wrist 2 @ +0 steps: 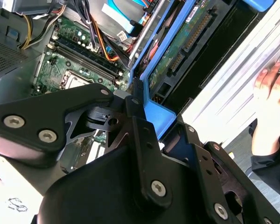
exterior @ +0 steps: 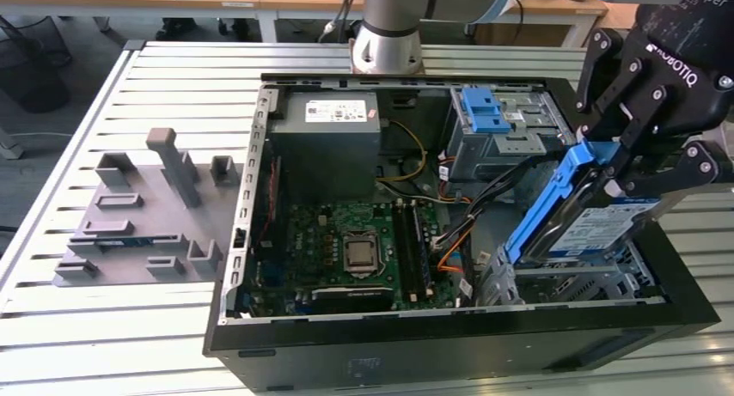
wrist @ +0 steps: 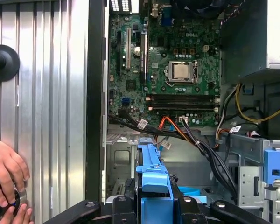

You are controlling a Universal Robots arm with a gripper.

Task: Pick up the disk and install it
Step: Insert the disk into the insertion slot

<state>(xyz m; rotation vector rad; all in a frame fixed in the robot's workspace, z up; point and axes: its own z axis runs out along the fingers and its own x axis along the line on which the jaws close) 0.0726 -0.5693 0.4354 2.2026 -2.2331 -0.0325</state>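
The disk (exterior: 587,228), silver with a white-and-blue label and a blue carrier frame (exterior: 548,198), hangs tilted on edge over the drive cage (exterior: 573,284) at the front corner of the open computer case (exterior: 459,332), on the exterior view's right. My gripper (exterior: 628,166) is shut on its upper end. In the second wrist view the fingers (wrist 2: 135,109) clamp the blue frame (wrist 2: 155,114), and the disk's green circuit side (wrist 2: 189,39) faces the camera. The first wrist view shows the blue frame (wrist: 151,179) held edge-on above the bay.
Inside the case lie the motherboard (exterior: 356,250), a grey power supply (exterior: 327,138), loose cables (exterior: 482,203) and a light-blue latch on a metal cage (exterior: 487,112). A grey fixture plate (exterior: 149,216) lies on the slatted table. A person's hand (wrist: 7,182) rests beside the case.
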